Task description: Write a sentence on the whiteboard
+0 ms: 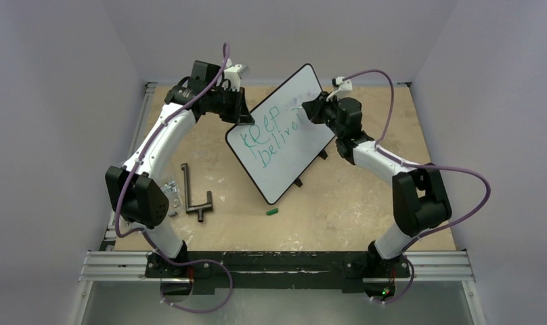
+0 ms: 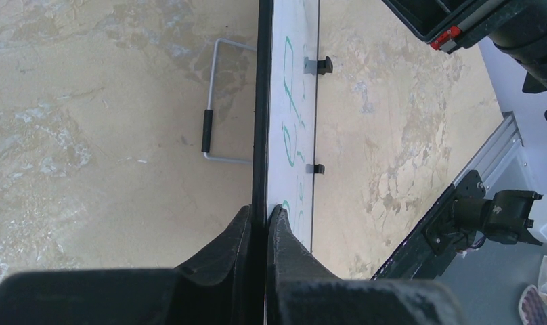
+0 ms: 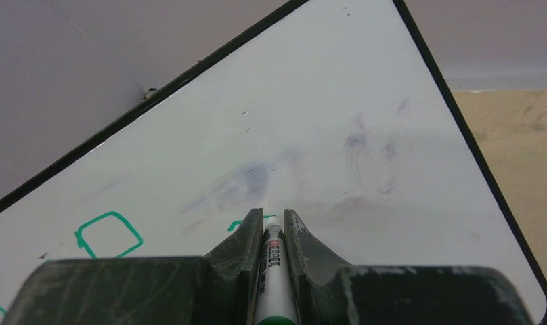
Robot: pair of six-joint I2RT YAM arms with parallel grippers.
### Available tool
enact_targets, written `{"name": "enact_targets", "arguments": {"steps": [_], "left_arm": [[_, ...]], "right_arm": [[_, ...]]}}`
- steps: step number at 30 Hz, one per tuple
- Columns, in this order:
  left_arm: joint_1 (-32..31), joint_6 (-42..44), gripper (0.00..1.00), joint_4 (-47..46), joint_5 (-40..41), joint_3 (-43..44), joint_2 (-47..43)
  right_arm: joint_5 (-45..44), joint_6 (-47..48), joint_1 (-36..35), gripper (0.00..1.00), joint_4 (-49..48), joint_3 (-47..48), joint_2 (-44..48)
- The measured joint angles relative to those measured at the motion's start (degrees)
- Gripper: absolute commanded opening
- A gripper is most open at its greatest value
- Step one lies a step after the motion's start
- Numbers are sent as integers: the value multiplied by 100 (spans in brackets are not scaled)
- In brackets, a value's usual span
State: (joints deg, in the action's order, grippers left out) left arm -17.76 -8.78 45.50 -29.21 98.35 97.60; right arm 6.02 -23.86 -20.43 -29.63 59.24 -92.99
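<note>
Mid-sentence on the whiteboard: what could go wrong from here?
1. The left tool pinches only the thin edge of the whiteboard; marker pressure might pivot or slip it.
2. The marker lies lengthwise in the right tool, so pressing could push it back.
3. Its fingers sit close to the surface and could smear the green lettering.

2 white-black arms (image 1: 166,132), purple cables (image 1: 225,57).

Green sentence (image 1: 274,132) on white whiteboard (image 1: 289,169)
</note>
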Motion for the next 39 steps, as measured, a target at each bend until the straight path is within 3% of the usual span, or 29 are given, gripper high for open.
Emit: {"name": "enact_targets", "arguments": {"steps": [16, 39], "left_arm": [[-2, 2, 0, -2, -2, 0, 0], [-2, 0, 0, -2, -7, 0, -2]], "right_arm": [[111, -13, 155, 0, -55, -144, 553], [107, -15, 219, 0, -26, -184, 24]]}}
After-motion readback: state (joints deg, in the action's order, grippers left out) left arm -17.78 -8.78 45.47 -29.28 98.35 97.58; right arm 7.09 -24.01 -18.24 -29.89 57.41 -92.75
